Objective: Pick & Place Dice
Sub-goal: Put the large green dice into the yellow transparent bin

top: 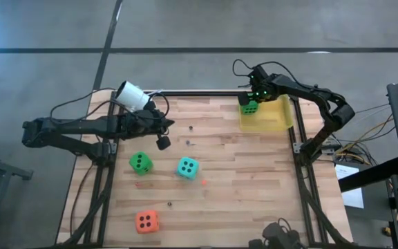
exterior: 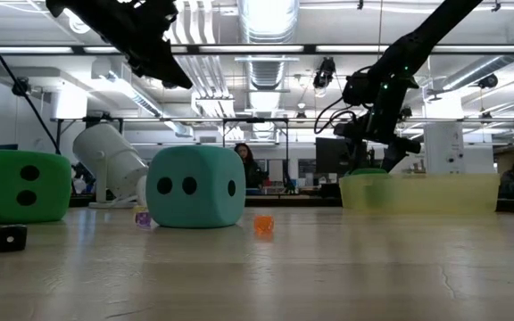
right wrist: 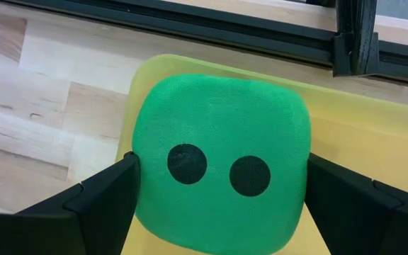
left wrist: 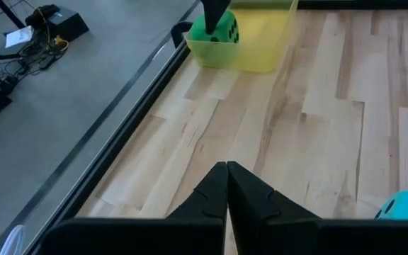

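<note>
I hold the right hand [top: 251,101] over the far-left corner of the yellow bin [top: 271,119] at the far right of the desk [top: 240,187], because that bin looks to be the drop target. Its fingers [right wrist: 98,198] flank one green die [right wrist: 222,163] on both sides; in the right wrist view they press its flanks, so I judge the die gripped and not yet released. The right arm reaches in from the desk's right edge, elbow bent.

The left hand [top: 163,142] is closed and empty, poised above the desk, the arm stretched in from the left.

Three dice wait on the desk: a second green die [top: 140,162], the teal die [top: 188,167] beside it, and the orange die [top: 146,221] nearer the front edge.
</note>
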Motion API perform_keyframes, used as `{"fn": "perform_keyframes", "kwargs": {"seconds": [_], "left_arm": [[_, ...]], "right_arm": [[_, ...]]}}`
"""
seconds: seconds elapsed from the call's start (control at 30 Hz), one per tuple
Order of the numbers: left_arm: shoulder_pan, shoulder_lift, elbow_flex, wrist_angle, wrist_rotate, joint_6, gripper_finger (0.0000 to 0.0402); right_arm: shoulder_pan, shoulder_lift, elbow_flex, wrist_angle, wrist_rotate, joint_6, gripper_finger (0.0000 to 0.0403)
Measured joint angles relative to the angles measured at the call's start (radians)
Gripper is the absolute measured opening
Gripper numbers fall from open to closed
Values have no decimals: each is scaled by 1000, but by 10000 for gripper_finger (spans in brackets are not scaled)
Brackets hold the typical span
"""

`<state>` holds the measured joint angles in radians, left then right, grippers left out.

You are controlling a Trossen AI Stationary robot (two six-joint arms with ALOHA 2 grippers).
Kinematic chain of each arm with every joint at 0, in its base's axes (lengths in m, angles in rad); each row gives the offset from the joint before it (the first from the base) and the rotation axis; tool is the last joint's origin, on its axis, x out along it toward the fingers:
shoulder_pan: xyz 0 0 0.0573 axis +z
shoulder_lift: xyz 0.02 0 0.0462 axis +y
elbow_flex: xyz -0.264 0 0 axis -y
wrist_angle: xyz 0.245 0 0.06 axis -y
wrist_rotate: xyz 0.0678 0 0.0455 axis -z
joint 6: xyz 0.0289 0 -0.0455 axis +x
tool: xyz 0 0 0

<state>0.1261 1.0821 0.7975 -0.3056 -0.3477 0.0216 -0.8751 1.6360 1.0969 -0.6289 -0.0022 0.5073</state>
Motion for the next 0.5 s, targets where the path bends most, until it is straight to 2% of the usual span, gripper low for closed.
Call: {"fn": "perform_keyframes", "kwargs": {"seconds": [0.5], "left_arm": [[0, 0, 0, -1, 0, 0, 12]], "right_arm": [[0, 0, 0, 8, -10, -9, 347]]}}
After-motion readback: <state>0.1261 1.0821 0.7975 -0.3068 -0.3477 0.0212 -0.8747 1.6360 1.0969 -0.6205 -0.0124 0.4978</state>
